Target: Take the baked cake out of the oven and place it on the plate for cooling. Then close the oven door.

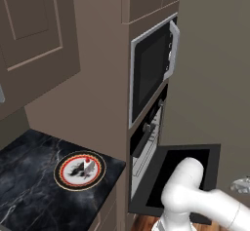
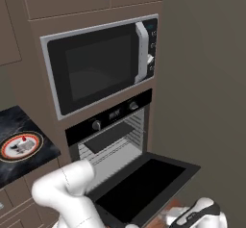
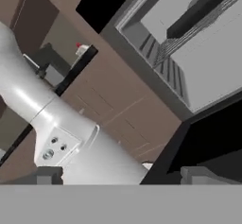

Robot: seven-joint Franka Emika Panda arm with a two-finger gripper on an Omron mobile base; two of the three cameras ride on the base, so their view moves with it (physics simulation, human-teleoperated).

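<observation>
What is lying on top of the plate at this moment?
On the plate, on the dark counter, sits the baked cake, a small whitish piece with a red blob. It covers part of the plate's black figure.

The left base view looks from behind and to the left of the arm, facing right along the cabinet front, so the oven (image 1: 146, 147) appears side-on and narrow, with the counter (image 1: 29, 186) and the plate (image 1: 80, 170) near. The right base view looks from the right, facing the oven (image 2: 113, 135) almost head-on. Both share the open oven door (image 2: 144, 186), the microwave (image 2: 101, 70) and the plate. The hand view sits low and close, rolled sideways, with the oven cavity (image 3: 189, 43) at the upper right.
</observation>
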